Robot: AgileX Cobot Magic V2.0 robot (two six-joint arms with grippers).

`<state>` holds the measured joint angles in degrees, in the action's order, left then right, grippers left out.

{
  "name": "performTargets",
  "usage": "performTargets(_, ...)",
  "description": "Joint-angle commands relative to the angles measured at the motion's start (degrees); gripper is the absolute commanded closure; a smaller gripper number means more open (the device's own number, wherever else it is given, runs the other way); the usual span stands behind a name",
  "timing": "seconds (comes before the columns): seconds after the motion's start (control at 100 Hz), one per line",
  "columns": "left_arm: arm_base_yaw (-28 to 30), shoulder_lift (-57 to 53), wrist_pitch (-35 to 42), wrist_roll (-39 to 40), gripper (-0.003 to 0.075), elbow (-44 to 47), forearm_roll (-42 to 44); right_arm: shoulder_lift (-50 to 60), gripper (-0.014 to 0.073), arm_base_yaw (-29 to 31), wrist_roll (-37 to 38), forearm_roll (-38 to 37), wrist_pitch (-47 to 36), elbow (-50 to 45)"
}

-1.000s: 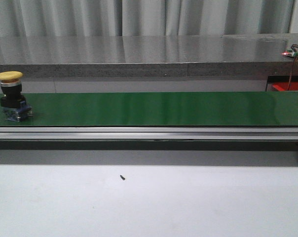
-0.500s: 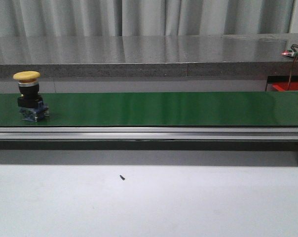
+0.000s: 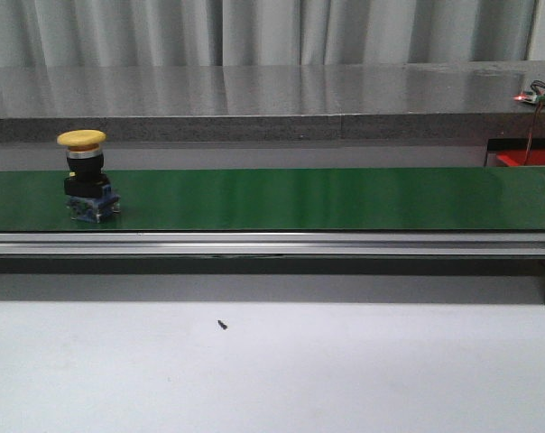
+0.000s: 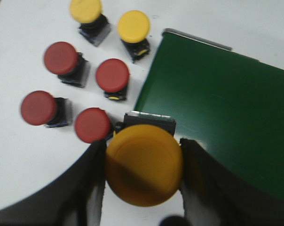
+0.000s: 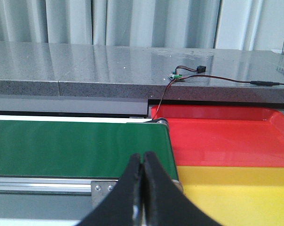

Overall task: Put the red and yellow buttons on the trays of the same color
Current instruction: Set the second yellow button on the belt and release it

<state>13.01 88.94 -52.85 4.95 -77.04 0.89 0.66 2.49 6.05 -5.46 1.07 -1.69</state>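
A yellow button (image 3: 85, 176) stands upright on the green belt (image 3: 327, 198) near its left end. Neither gripper shows in the front view. In the left wrist view my left gripper (image 4: 143, 174) is shut on another yellow button (image 4: 144, 165), its fingers against both sides of the cap, at the belt's end (image 4: 217, 108). Several red buttons (image 4: 112, 75) and two yellow buttons (image 4: 133, 26) stand on the white table beside it. My right gripper (image 5: 143, 162) is shut and empty, above the belt's other end (image 5: 76, 148), next to the red tray (image 5: 226, 136) and the yellow tray (image 5: 236, 193).
A grey stone-like ledge (image 3: 254, 99) runs behind the belt, with a small circuit board and wires (image 5: 179, 75) on it. A corner of the red tray (image 3: 530, 160) shows at the far right. A tiny dark screw (image 3: 223, 325) lies on the white table in front.
The yellow button on the belt has moved to the right along the belt, staying upright.
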Motion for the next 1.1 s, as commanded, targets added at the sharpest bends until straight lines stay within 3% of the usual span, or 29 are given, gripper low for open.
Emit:
performTargets(0.0,-1.6,0.1,3.3,0.1,0.0618,-2.0,-1.6,1.0,0.0691,0.2,0.1,-0.3,-4.3,1.1)
performTargets(0.22,-2.3,5.1,4.0,0.1,0.0609,-2.0,-2.4,1.0,0.0691,0.2,0.1,-0.3,-4.3,1.1)
performTargets(0.29,-2.3,5.9,3.9,0.1,0.0575,-2.0,-2.4,1.0,0.0691,0.2,0.1,-0.3,-4.3,1.1)
performTargets(0.36,-2.3,6.3,3.8,-0.4,0.0485,-2.0,-2.8,1.0,0.0691,0.2,0.1,-0.3,-4.3,1.1)
performTargets(0.53,-2.3,6.3,3.7,-2.5,0.015,-2.0,-4.8,1.0,0.0691,0.2,0.1,-0.3,-4.3,1.1)
performTargets(0.6,-2.3,6.3,3.1,-2.5,0.0083,-2.0,-5.2,1.0,0.0691,0.2,0.1,-0.3,-4.3,1.1)
performTargets(0.86,-2.4,2.5,1.7,-6.8,0.0081,-2.0,-9.6,1.0,0.0691,0.2,0.1,-0.3,-4.3,1.1)
performTargets(1.09,-3.1,-7.3,2.5,-10.0,0.0087,2.8,-13.4,1.0,0.0691,0.2,0.1,-0.3,-4.3,1.1)
